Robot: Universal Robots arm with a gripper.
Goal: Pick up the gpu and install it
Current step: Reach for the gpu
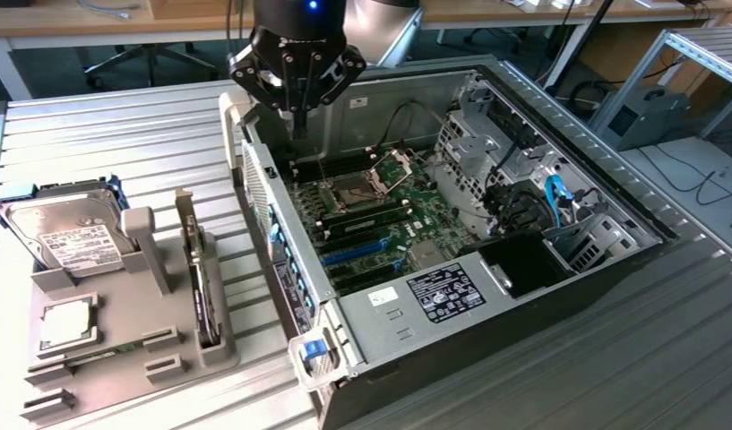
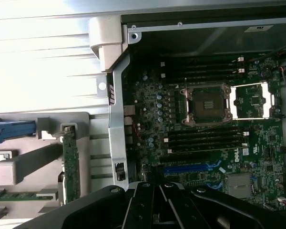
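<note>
Above the case (image 1: 258,184) rim, the hand (image 1: 300,127) is pressed together, empty; gpu (image 1: 198,273) racked at 7 o'clock, green-faced (image 2: 70,167) in wrist view.

The gpu (image 1: 196,269) stands in a holder (image 1: 115,315), exterior view's left of the case (image 1: 521,345).

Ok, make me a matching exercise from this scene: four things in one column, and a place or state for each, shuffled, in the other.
Things:
1. graphics card
2. hard drive
3. claw
4. processor socket

Places or states:
A. inside the open computer case
B. shut and empty, above the case
C. standing on edge in the grey holder
D. white label showing, at one end of the holder

Pairs: 1-C, 2-D, 3-B, 4-A
</note>
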